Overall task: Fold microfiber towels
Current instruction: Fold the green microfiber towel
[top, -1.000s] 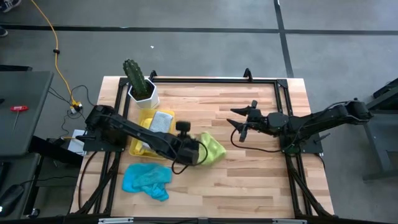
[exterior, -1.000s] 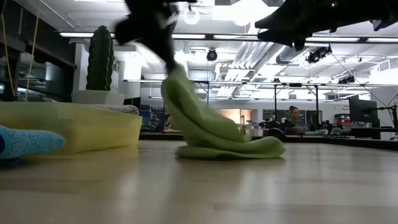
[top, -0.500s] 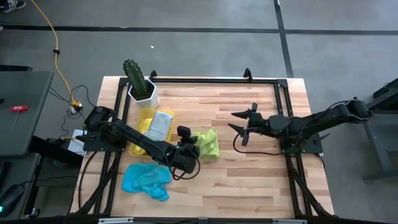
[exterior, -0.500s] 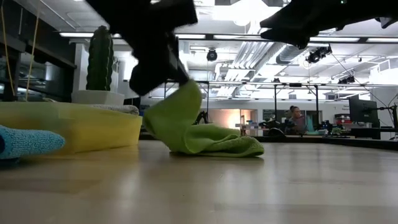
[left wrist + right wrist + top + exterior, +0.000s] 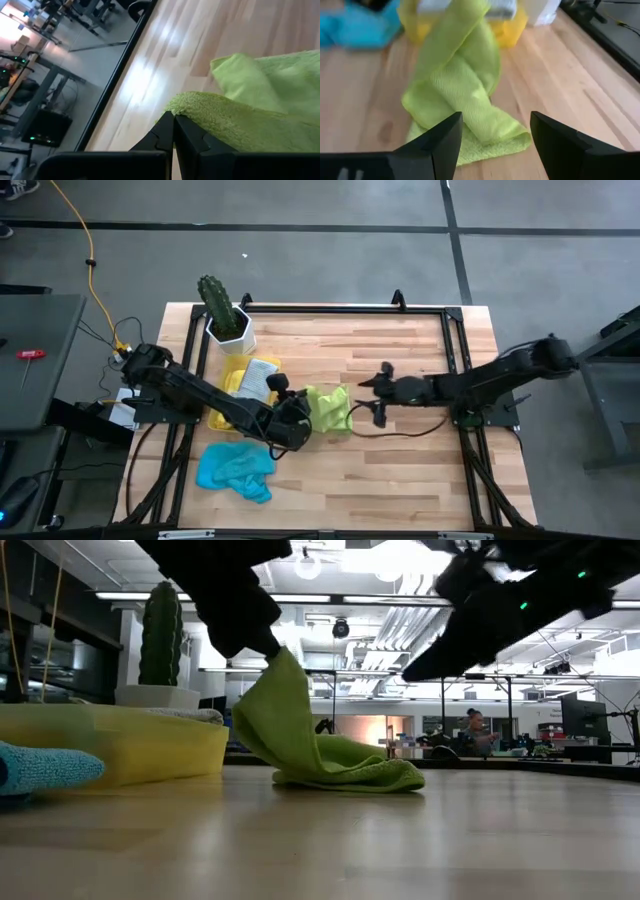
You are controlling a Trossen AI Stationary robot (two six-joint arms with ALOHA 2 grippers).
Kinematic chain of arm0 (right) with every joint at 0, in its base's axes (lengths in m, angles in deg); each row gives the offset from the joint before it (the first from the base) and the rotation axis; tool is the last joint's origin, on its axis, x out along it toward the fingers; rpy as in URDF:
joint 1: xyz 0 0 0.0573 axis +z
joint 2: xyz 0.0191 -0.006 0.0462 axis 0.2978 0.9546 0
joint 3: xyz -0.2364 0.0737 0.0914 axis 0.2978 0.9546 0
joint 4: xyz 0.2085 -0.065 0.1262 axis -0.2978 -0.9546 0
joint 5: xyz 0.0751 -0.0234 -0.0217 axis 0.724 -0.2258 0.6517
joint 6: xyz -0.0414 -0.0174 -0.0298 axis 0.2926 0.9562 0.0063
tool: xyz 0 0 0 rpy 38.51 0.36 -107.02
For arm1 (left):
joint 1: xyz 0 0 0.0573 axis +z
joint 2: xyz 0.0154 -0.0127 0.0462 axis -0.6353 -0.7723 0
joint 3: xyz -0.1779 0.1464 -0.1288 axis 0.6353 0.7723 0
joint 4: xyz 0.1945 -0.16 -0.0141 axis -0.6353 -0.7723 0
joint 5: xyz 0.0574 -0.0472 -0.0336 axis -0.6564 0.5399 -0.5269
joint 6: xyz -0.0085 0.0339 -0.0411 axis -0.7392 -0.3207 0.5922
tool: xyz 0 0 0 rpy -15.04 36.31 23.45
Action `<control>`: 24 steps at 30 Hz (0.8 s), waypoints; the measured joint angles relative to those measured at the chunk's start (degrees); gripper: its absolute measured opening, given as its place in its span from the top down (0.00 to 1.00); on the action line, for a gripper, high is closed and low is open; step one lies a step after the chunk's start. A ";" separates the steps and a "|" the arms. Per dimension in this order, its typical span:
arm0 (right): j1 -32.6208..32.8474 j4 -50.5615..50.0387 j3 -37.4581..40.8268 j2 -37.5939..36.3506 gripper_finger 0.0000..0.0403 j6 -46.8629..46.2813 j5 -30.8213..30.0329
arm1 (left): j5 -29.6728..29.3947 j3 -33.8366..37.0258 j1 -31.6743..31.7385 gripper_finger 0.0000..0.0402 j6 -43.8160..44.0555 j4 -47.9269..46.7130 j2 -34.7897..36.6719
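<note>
your left pincer point(image 5: 297, 418) is clamped on the lime green microfiber towel's point(image 5: 328, 409) lifted edge, right pincer point(image 5: 372, 397) spread apart just beside it over bare wooden worktop point(image 5: 400, 470).

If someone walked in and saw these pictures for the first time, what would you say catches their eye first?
Probably the lime green towel near the table's middle, one edge pinched and lifted by the left hand while the rest trails on the wood. Next, the right hand, open, close beside it on its right. Then the blue towel, crumpled near the front left, and the cactus at the back left.
</note>
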 joint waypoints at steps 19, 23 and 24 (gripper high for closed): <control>1.35 -19.25 -18.92 21.94 0.46 1.37 5.31 | 1.31 0.00 0.70 1.00 1.64 -3.60 0.00; 3.08 -18.35 -19.27 21.94 0.51 1.33 7.17 | 1.31 0.00 0.70 1.00 1.68 -3.56 0.00; 3.39 -18.25 -19.29 21.93 0.53 1.18 7.18 | 1.29 0.00 0.70 1.00 1.68 -3.54 0.00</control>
